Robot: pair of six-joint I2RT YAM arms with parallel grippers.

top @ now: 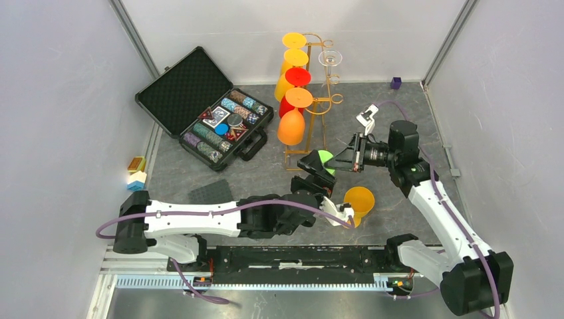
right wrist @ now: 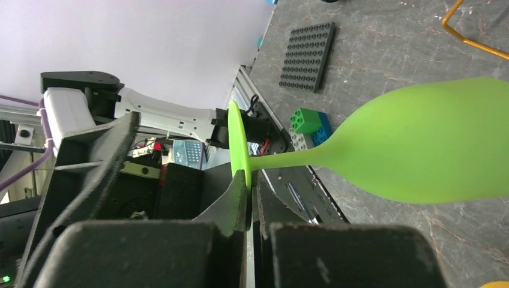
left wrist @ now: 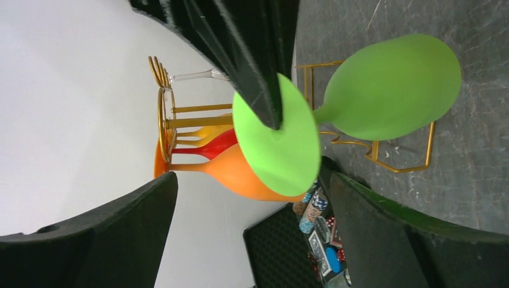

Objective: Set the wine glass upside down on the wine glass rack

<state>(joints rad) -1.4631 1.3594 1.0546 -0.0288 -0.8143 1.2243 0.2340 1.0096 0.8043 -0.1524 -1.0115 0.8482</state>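
A lime-green wine glass (top: 324, 159) hangs upside down above the table, bowl (left wrist: 393, 87) pointing away from its round foot (left wrist: 276, 135). My right gripper (right wrist: 249, 195) is shut on the rim of that foot, the stem and bowl (right wrist: 432, 150) hanging down. My left gripper (left wrist: 252, 180) stands open just beside the foot, fingers wide and touching nothing. The gold wine glass rack (top: 319, 100) stands behind, carrying several yellow, red and orange glasses upside down on its left side and a clear glass (top: 330, 58) at top right.
An orange-yellow glass (top: 359, 199) stands by the left wrist. An open black case of poker chips (top: 206, 109) lies left of the rack. A dark studded plate (top: 211, 193), coloured blocks (top: 136, 171) and a purple block (top: 396, 82) sit on the mat.
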